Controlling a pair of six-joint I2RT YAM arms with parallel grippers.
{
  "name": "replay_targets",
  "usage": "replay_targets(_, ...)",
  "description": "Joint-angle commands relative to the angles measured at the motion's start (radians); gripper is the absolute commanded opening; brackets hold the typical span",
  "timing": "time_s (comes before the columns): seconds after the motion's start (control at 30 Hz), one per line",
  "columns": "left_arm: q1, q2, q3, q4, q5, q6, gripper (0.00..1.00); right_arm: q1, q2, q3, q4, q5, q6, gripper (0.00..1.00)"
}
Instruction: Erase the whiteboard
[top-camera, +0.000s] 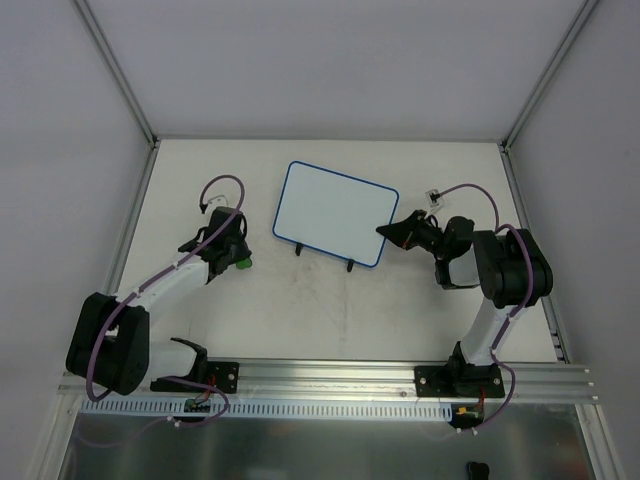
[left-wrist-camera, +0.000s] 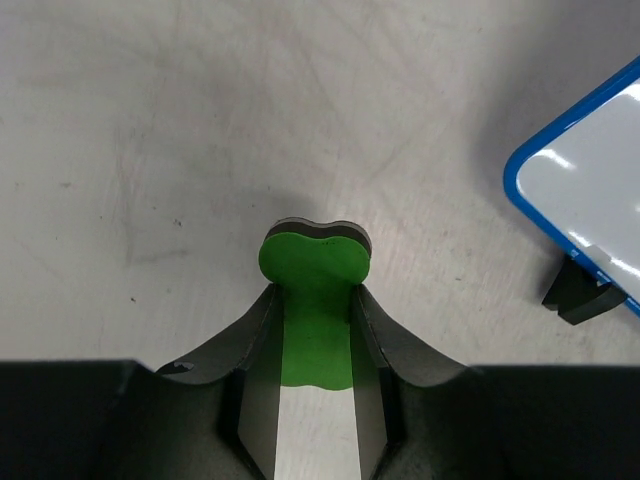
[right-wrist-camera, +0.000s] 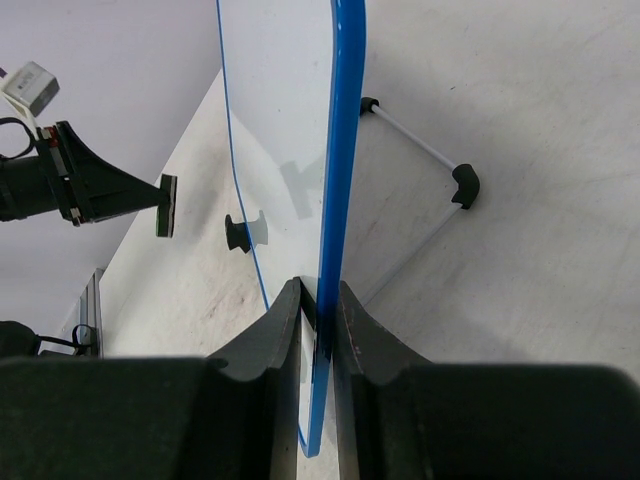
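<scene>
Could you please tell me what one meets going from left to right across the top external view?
left gripper, shut on the green eraser → whiteboard → right gripper, pinching the whiteboard's right edge

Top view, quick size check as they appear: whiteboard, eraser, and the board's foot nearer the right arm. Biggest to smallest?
1. whiteboard: by far the largest.
2-3. eraser and foot: both tiny and look about alike. The left fingers hide part of the eraser, so I won't rank these two.
</scene>
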Motion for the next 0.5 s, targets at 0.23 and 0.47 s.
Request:
replay_targets(0.23, 0.051, 0.050, 0.000, -0.066, 0.152, -0.043, 0.46, 0.001, -0.016, -0.010, 0.183, 0.020, -0.074, 0.00)
replay_targets(0.47, 0.055, 0.044, 0.005, -0.066, 0.173, -0.045, 0.73, 0.001, -0.017, -0.013, 0.183, 0.018, -0.076, 0.11)
